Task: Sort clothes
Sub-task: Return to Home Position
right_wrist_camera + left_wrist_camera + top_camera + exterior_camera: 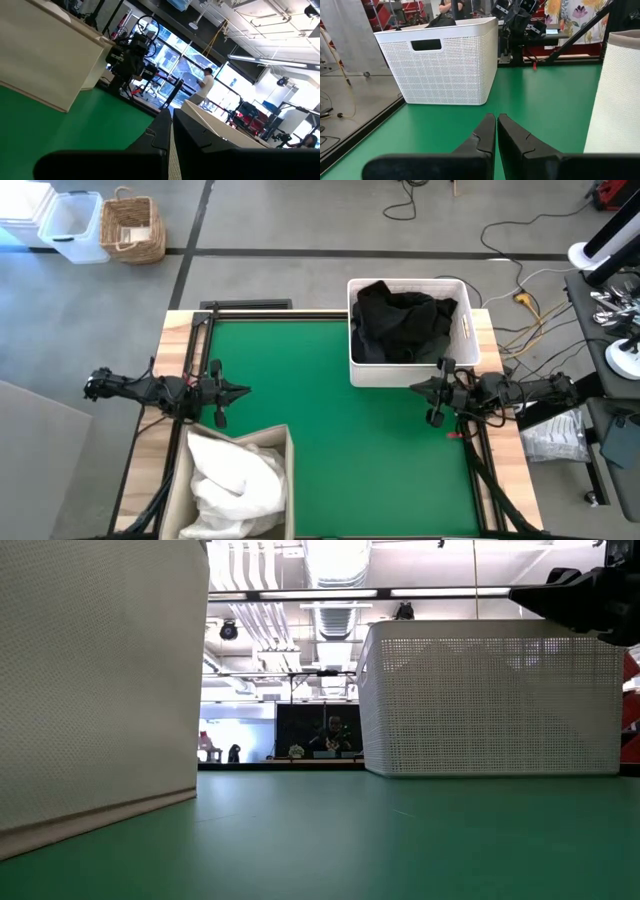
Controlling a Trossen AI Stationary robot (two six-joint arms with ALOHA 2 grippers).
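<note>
Ok, current state. The counter point(330, 430) has a green top with wooden strips along its left and right edges. The white plastic basket point(395, 373) sits at the upper right of the high view. The beige fabric bin point(180, 485) sits at the lower left, well apart from it, with open green surface between them. In the low view the bin fills the left side and the basket stands farther back on the right.

Dark clothes point(400, 325): a black crumpled heap inside the white plastic basket, filling most of it. One fold reaches the rim on the far side.

White clothes point(235, 480): bunched inside the beige fabric bin and piled up near its rim.

Left gripper point(243, 391): at the counter's left edge, just beyond the bin's far end and not touching it. It points inward across the green. The wrist view shows its jaws clenched together on nothing.

Right gripper point(413, 387): at the right side, just in front of the basket's near wall and pointing inward toward the left arm. Its jaws are also clenched, with nothing between them.

Off the counter, a wicker basket point(132, 228) and a clear tub point(72, 225) stand side by side on the floor at the upper left. A person point(205, 82) in a white top shows far off in the right wrist view.
</note>
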